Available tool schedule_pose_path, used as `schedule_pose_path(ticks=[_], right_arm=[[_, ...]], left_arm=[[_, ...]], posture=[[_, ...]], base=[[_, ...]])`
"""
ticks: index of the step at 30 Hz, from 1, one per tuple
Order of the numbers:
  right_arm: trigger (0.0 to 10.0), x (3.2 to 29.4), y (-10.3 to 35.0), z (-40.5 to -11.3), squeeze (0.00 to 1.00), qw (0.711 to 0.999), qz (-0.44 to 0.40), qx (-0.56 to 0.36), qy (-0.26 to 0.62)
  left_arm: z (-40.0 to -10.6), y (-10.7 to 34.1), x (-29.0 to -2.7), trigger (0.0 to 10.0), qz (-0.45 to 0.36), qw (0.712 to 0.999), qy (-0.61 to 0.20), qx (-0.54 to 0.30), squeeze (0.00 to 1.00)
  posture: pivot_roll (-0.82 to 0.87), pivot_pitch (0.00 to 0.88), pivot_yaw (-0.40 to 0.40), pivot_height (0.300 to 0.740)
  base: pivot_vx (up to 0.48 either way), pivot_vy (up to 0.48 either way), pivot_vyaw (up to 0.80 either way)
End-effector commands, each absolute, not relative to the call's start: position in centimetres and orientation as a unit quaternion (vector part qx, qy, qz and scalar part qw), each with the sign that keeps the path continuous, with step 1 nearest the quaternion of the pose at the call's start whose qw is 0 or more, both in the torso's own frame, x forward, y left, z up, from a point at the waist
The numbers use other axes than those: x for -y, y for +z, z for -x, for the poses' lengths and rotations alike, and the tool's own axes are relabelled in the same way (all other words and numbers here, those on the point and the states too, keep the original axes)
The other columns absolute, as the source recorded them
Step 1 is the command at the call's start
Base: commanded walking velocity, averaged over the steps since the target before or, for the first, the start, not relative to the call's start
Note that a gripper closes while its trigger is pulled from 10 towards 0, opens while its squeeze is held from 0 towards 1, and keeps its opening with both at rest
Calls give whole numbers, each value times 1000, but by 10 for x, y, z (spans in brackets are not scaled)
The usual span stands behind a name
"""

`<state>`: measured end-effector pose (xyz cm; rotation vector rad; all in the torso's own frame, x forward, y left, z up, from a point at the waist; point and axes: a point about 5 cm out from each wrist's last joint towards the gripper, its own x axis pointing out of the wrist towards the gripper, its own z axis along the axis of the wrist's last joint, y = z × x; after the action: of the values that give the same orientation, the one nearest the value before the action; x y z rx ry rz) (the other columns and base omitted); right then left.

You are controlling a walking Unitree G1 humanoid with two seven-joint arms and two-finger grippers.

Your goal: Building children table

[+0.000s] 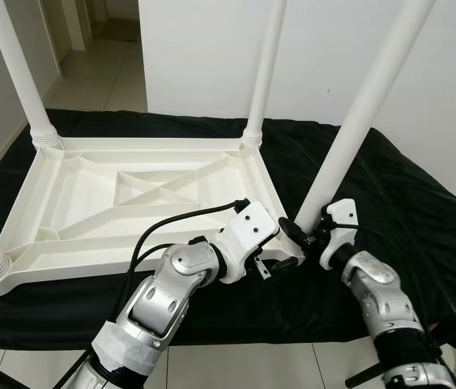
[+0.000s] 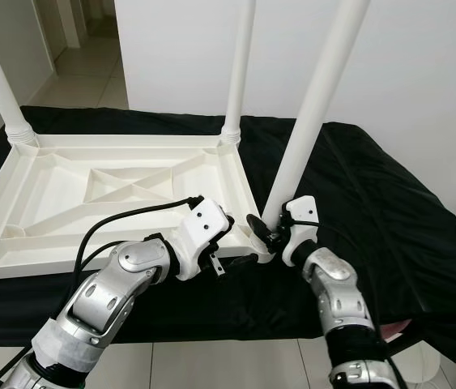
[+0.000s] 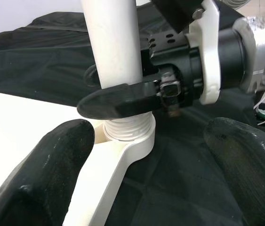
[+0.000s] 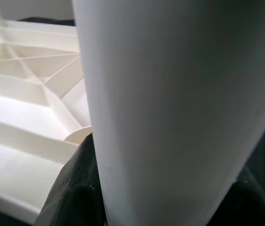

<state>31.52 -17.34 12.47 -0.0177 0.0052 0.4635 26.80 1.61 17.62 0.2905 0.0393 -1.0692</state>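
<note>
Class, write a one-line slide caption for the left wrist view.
Right gripper clamps the white table leg just above its threaded base in the tabletop's corner socket, while the left gripper's open fingers wait alongside.

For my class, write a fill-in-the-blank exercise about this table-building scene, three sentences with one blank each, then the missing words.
1. The white tabletop lies upside down on a ____ cloth.
2. The right gripper is closed around the near-right table ____ just above its threaded base.
3. The left gripper faces that threaded base with its fingers ____, one on each side.

Missing words: black; leg; open
</note>
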Motion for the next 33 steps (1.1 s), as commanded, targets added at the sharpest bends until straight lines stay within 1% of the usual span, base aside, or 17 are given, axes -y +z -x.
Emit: schedule_pose_path(ticks=[1, 4, 5, 7, 8, 9, 10, 11, 12, 14, 15, 21, 28, 29, 31, 32, 33], right_arm=[[10000, 167, 114, -311, 0, 978, -8, -30, 208], [10000, 164, 115, -309, 0, 980, -13, -27, 199], [10000, 159, 116, -303, 0, 987, -20, -24, 159], [10000, 159, 116, -303, 0, 987, -20, -24, 159], [10000, 157, 114, -300, 0, 992, -26, -30, 119], [10000, 157, 114, -300, 0, 992, -26, -30, 119], [10000, 155, 112, -296, 0, 998, -23, -37, 54], [10000, 155, 112, -296, 0, 998, -23, -37, 54], [10000, 153, 108, -290, 0, 999, -27, -47, -1], [10000, 153, 108, -290, 0, 999, -27, -47, -1], [10000, 151, 107, -285, 0, 997, -30, -56, -47], [10000, 148, 115, -283, 0, 996, -30, -50, -70], [10000, 149, 124, -282, 0, 998, -21, -35, -57], [10000, 148, 126, -281, 882, 997, -19, -34, -59], [10000, 148, 127, -280, 882, 998, -17, -32, -60], [10000, 148, 128, -280, 1000, 998, -22, -26, -48], [10000, 147, 129, -279, 1000, 999, -26, -22, -39]], left_arm=[[-269, 173, -17, 10000, -139, 863, -485, -24, 0], [-269, 173, -17, 10000, -138, 863, -485, -24, 0], [-266, 173, -16, 10000, -136, 863, -486, -25, 0], [-266, 173, -16, 10000, -136, 863, -486, -25, 0], [-265, 172, -16, 10000, -136, 863, -486, -25, 0], [-265, 172, -16, 10000, -136, 863, -486, -25, 0], [-266, 172, -16, 10000, -138, 862, -487, -25, 0], [-266, 172, -16, 10000, -138, 862, -487, -25, 0], [-266, 171, -17, 10000, -141, 862, -486, -25, 0], [-266, 171, -17, 10000, -141, 862, -486, -25, 0], [-267, 171, -18, 10000, -143, 863, -484, -25, 0], [-275, 173, -21, 10000, -147, 868, -474, -21, 0], [-280, 174, -21, 10000, -156, 871, -465, -10, 0], [-281, 175, -22, 10000, -158, 872, -464, -8, 0], [-281, 175, -22, 10000, -159, 872, -462, -7, 0], [-282, 175, -23, 10000, -161, 873, -460, -6, 0], [-283, 175, -23, 10000, -162, 874, -458, -5, 0]], posture=[[-69, 0, -68, 740], [-70, 0, -68, 740], [-69, 0, -72, 740], [-69, 0, -72, 740], [-71, 0, -73, 740], [-71, 0, -73, 740], [-68, 0, -78, 740], [-68, 0, -78, 740], [-68, 0, -82, 740], [-68, 0, -82, 740], [-69, 0, -88, 740], [-74, 0, -96, 740], [-78, 0, -103, 740], [-75, 0, -107, 740], [-75, 0, -107, 740], [-69, 0, -108, 740], [-69, 0, -108, 740]], base=[[0, 0, 0], [0, 0, 0], [0, 0, 0], [0, 0, 0], [0, 0, 0], [0, 0, 0], [0, 0, 0], [0, 0, 0], [0, 0, 0], [0, 0, 0], [0, 0, 0], [0, 0, 0], [0, 0, 0], [0, 0, 0], [0, 0, 0], [0, 0, 0], [0, 0, 0]])
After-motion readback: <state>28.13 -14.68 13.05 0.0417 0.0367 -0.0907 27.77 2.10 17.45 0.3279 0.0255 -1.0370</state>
